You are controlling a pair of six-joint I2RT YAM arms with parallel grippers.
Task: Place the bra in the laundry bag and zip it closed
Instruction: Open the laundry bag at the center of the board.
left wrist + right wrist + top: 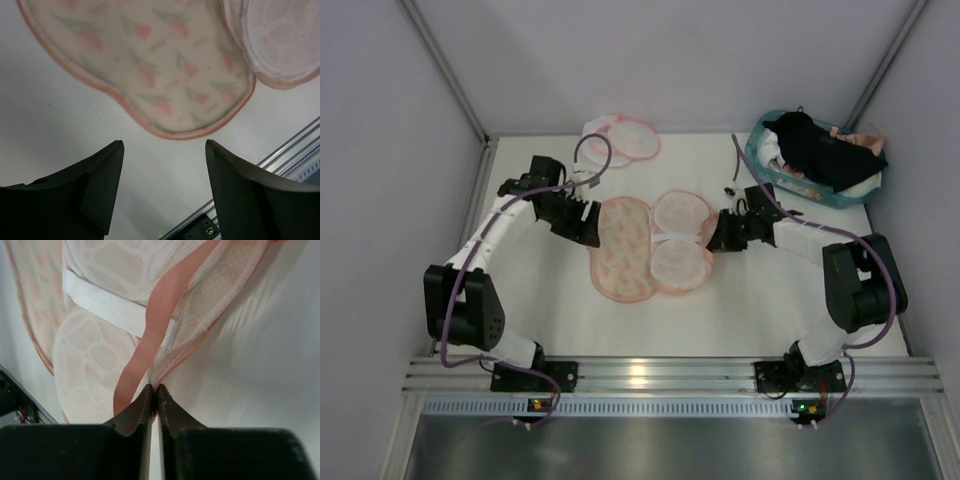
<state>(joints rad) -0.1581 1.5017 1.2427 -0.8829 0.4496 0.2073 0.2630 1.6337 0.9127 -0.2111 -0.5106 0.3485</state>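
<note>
Two arms flank one open laundry bag (pixel 680 265) mid-table: left gripper (pixel 588 232) jaws apart, empty, beside its printed half (pixel 620 250); right gripper (pixel 717 238) pinched on its pink ribbon (pixel 160 305); a second mesh pouch (pixel 625 140) behind; one bra (pixel 860 140) in one teal basket (pixel 752 152), far right

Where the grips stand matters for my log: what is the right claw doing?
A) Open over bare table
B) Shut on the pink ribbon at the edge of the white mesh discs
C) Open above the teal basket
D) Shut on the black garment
B: the right wrist view shows the right claw pressed closed on the pink ribbon at the rim of the white mesh discs.
</note>
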